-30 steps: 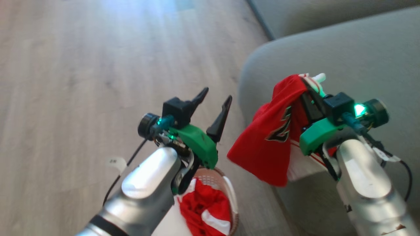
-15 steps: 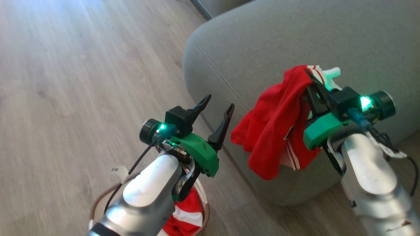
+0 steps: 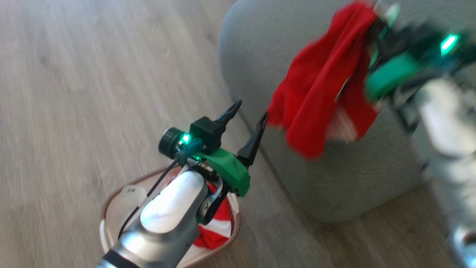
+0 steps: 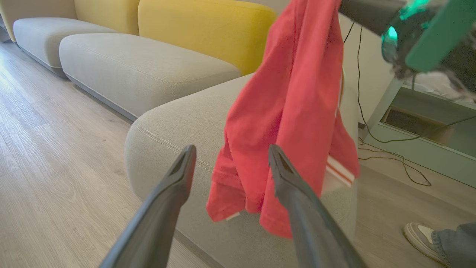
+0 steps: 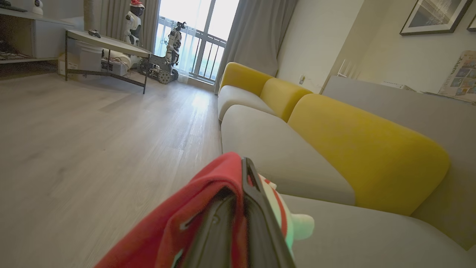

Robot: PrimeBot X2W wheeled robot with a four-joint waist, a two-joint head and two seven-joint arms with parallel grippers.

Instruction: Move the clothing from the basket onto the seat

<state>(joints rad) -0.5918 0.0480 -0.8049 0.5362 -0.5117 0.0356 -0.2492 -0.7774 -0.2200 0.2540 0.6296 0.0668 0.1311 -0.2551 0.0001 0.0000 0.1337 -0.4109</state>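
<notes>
1. Flooring (image 3: 74, 74) of pale wood planks runs under everything.
2. Grey-green sofa (image 3: 353, 178), with yellow back cushions (image 5: 368, 149), stands to the robot's right; its rounded end is nearest.
3. Red jersey (image 3: 316, 85) with white stripes hangs in loose folds from the right gripper, in front of the sofa's rounded end. I cannot tell whether it touches the upholstery.
4. White laundry basket (image 3: 236, 223) with a brown rim sits on the floor near the sofa's end, below the left forearm.
5. Second red-and-white garment (image 3: 219, 227) lies crumpled inside the basket.
6. Right gripper (image 5: 243, 167) has its fingers pressed together on the jersey's upper fold, raised above the seat's edge.
7. Left gripper (image 3: 251, 109) is spread wide and holds nothing, above the basket and beside the hanging jersey.
8. Person's shoe (image 4: 420, 238) rests on the floor beside the sofa.
</notes>
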